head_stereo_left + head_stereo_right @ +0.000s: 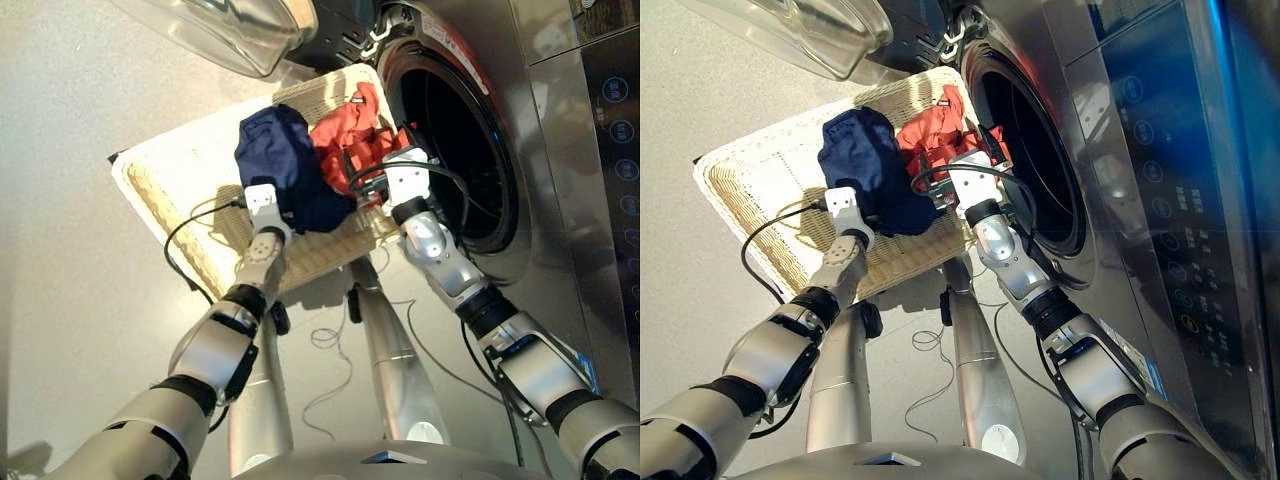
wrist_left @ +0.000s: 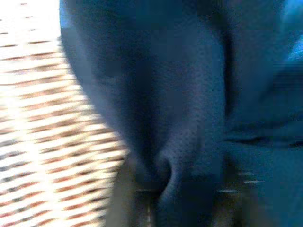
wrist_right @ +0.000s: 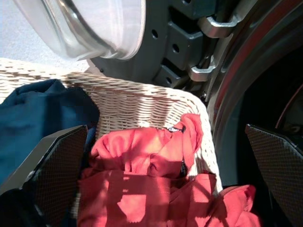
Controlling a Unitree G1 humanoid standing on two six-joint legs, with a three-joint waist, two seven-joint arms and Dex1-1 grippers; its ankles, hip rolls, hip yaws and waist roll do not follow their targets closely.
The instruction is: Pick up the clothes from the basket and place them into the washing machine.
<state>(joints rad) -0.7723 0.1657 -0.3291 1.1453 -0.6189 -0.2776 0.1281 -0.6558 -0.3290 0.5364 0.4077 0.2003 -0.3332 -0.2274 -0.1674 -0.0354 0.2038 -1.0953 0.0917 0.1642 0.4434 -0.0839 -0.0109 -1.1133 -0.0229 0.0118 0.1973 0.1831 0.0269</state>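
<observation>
Nothing's in the washer [image 1: 455, 150] yet; navy [image 1: 285, 165] and red [image 1: 350, 135] clothes sit in the basket [image 1: 170, 180], washer at 3 o'clock; right pincer [image 3: 156, 189] is wide apart over red; left pincer [image 1: 262, 200] at navy, can't tell its grip.

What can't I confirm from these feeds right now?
- Left end effector: the navy garment covers much of the left wrist view, its fingers a blur at the bottom edge; open or shut is unclear.
- Black garment: not visible in any view; may lie under the navy or coral-red garment.
- Washing machine drum interior: dark in the head views, so its contents are unknown.
- Basket floor beneath the clothes: covered.
</observation>
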